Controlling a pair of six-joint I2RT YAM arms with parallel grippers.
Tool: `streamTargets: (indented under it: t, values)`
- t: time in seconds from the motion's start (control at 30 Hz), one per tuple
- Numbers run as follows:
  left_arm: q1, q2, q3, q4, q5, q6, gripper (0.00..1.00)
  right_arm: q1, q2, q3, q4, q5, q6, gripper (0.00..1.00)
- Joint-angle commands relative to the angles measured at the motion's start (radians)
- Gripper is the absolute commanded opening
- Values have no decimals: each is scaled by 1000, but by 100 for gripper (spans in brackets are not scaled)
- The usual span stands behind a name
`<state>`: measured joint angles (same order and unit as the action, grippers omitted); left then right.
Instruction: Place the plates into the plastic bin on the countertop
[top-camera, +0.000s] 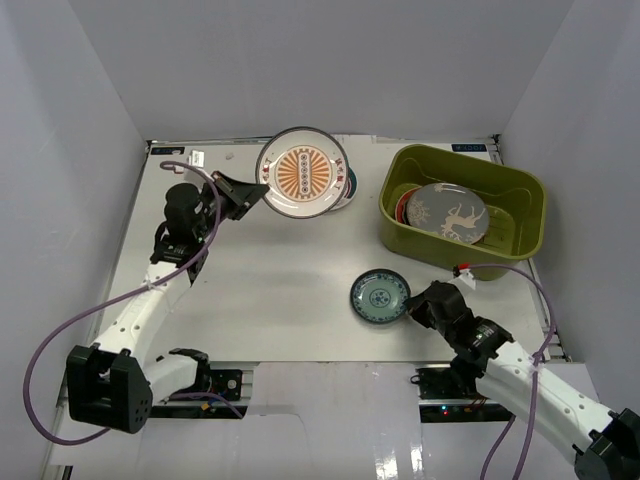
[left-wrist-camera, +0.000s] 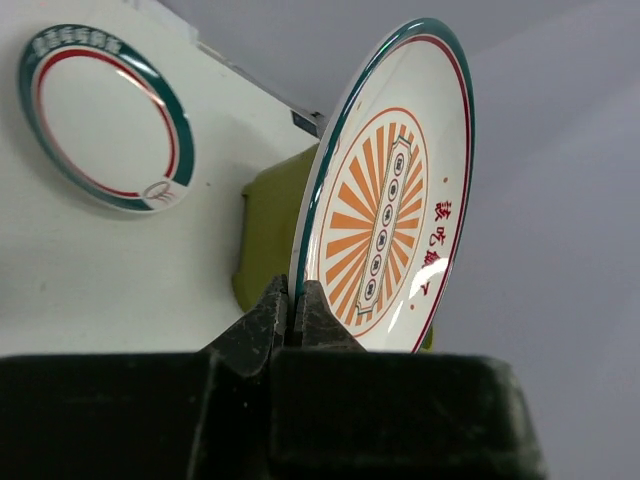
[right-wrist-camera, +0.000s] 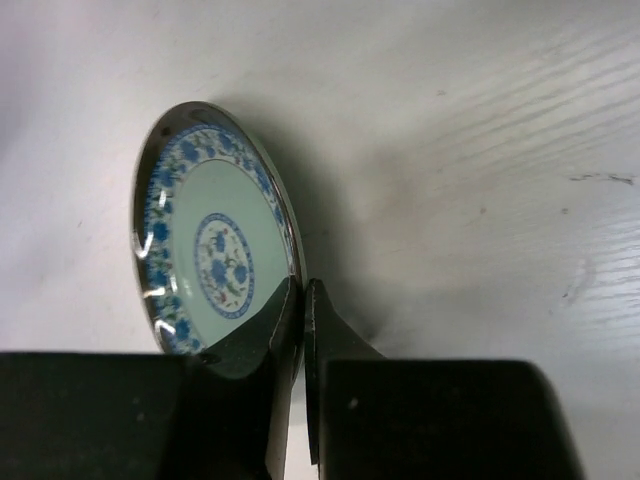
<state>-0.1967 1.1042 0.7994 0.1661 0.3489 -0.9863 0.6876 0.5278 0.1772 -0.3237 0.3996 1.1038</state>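
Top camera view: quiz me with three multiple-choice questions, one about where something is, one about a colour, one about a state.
1. Where is the grey plate? A, by the far wall. B, in the plastic bin. C, at the near edge.
2. What colour is the plastic bin? A, olive green. B, red. C, blue.
3. How is the right pincer? A, wide open. B, shut on nothing. C, shut on the small blue-green plate.
Answers: 1 B, the grey plate rests inside the bin's walls. 2 A, its walls show olive green. 3 C, the right wrist view shows it clamped on that plate's rim.
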Motion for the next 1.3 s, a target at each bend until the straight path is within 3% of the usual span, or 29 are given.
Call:
streamTargets:
  t: [0.0,0.17,0.5,0.8,1.1,1.27]
  values:
    - [-84,55,107,91,27,15,0,16,-78,171,-73,-50,-131,8]
    - [-181,196,277,110,13,35,0,18,-77,473,-222,19,-271,8]
    - [-354,566,602,98,-27,66,0,16,-89,974,-259,244,-493,8]
    - [-526,942,985,-13,-30,107,0,21,40,1068,-104,470,-662,8]
    - [-642,1233,1380,-260,-117,198,0,20,161,1007,135,772,-880,8]
    - [-647,1290,1448,-329,-163,212,0,-94,208,967,179,743,-881,8]
